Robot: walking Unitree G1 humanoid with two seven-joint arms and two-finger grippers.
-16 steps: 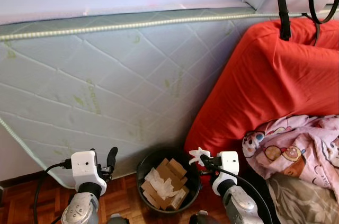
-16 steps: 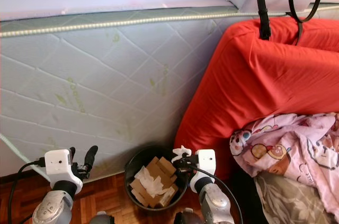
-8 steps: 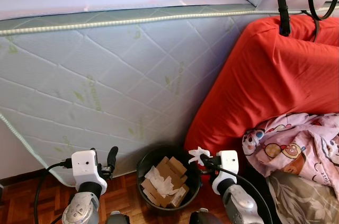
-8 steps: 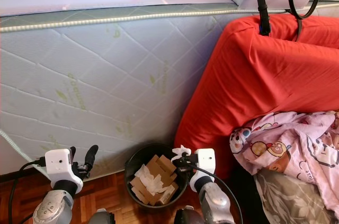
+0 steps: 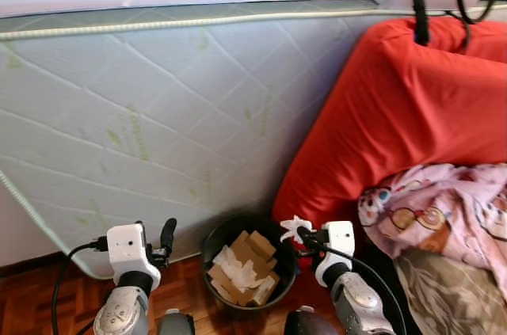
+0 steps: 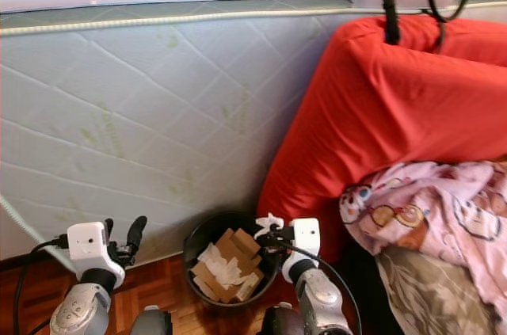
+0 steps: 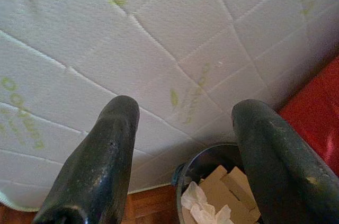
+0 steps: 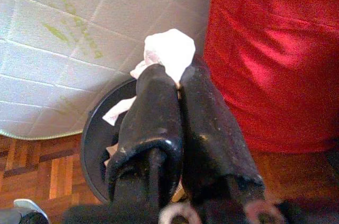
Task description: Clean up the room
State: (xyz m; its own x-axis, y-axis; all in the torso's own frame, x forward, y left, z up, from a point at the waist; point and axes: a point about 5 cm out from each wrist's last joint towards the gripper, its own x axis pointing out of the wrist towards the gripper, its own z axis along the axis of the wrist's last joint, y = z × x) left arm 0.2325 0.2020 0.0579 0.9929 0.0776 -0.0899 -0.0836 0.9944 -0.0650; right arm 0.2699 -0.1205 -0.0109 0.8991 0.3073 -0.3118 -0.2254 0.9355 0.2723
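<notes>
A black waste bin [image 5: 212,246] holding cardboard scraps and crumpled tissues stands on the wood floor against a white quilted mattress [image 5: 158,113]. My right gripper [image 5: 299,231] hovers at the bin's right rim, shut on a white crumpled tissue [image 5: 290,227], which also sticks out between the fingers as a tissue [image 8: 170,50] in the right wrist view. My left gripper [image 5: 158,238] is to the left of the bin, open and empty; its fingers [image 7: 100,166] frame the mattress and the bin [image 7: 204,161].
A red mattress or cushion [image 5: 396,113] leans at the right, right beside the bin. A pink patterned blanket [image 5: 444,208] lies over bedding at the lower right. Black straps [image 5: 417,2] hang over the red cushion's top. Parquet floor [image 5: 47,303] shows at lower left.
The camera has shifted slightly, so the scene sits a little higher and leftward. Both grippers hold the same pose; the tissue stays pinched in the right one.
</notes>
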